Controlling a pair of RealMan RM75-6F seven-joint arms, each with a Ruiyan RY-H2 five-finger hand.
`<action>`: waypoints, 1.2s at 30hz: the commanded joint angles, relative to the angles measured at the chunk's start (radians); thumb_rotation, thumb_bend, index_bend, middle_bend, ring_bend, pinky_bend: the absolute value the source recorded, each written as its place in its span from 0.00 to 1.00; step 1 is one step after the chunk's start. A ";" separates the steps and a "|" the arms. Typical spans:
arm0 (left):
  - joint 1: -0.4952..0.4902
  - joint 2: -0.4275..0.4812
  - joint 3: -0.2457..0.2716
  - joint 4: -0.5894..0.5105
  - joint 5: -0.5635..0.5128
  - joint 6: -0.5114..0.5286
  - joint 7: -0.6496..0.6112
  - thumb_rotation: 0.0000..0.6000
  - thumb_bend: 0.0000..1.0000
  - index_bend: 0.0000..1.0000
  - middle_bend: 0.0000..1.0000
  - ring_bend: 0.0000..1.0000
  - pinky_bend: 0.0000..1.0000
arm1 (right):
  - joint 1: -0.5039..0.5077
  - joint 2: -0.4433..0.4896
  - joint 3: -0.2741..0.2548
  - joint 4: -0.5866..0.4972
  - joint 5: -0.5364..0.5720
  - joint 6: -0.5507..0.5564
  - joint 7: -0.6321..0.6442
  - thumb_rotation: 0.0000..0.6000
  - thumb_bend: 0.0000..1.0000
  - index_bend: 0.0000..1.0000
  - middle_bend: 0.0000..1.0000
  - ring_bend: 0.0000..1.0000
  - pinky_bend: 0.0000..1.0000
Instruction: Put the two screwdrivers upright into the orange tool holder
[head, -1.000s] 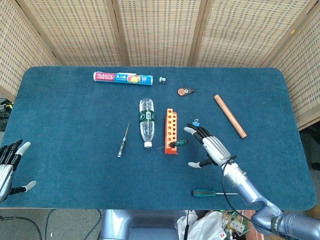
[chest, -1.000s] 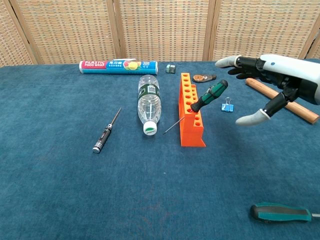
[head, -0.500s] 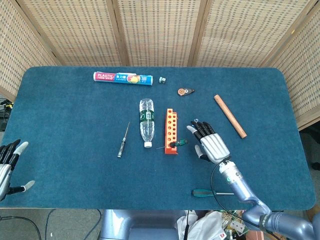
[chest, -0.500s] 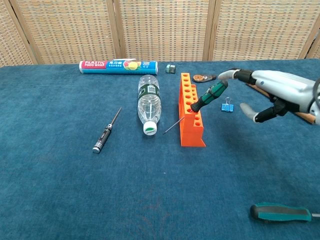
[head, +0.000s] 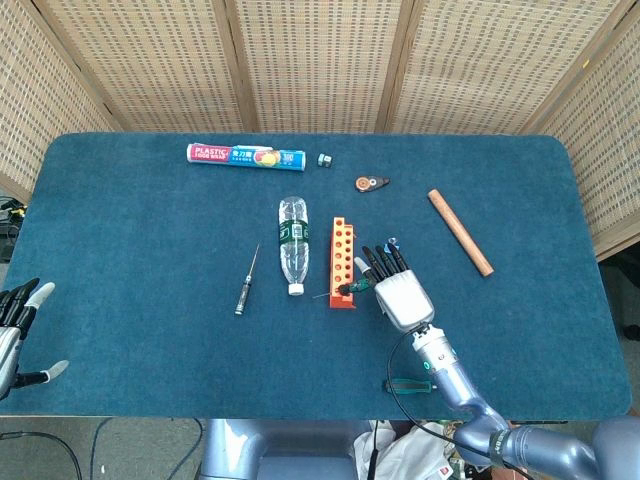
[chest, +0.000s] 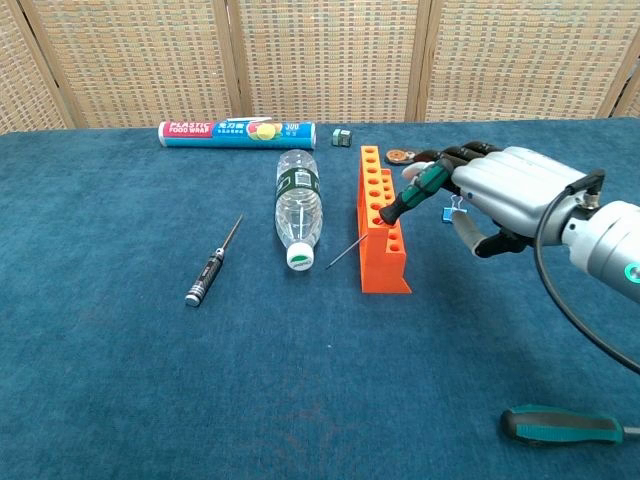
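Far left of the orange tool holder (chest: 383, 240), at the table edge, the left hand (head: 20, 320) hangs spread and empty. The black screwdriver (chest: 212, 264) lies left of the holder, with open cloth around it. The green screwdriver (chest: 417, 190) leans tilted in the holder. The right hand (chest: 505, 195) has moved in from the right to its handle, but the grasp cannot be confirmed. Righting it is probably next

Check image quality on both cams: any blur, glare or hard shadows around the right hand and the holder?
Head view: sharp and evenly lit, no glare, only faint soft shadows; the right hand hides part of the screwdriver by the orange tool holder. Chest view: hand and tilted green-handled screwdriver are crisp, a slight sheen on the hand's shell, no motion blur visible.
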 joint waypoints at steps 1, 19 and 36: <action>0.000 0.001 -0.001 0.000 -0.001 0.000 -0.001 1.00 0.00 0.00 0.00 0.00 0.00 | 0.006 -0.010 0.008 -0.012 0.015 -0.001 -0.024 1.00 0.72 0.05 0.00 0.00 0.00; 0.003 0.010 -0.001 0.000 0.001 0.001 -0.022 1.00 0.00 0.00 0.00 0.00 0.00 | 0.042 -0.040 0.036 -0.060 0.059 0.002 -0.154 1.00 0.72 0.05 0.00 0.00 0.00; 0.002 0.018 -0.002 0.004 0.000 -0.004 -0.039 1.00 0.00 0.00 0.00 0.00 0.00 | 0.011 0.033 0.038 -0.141 0.063 0.059 -0.142 1.00 0.41 0.05 0.00 0.00 0.00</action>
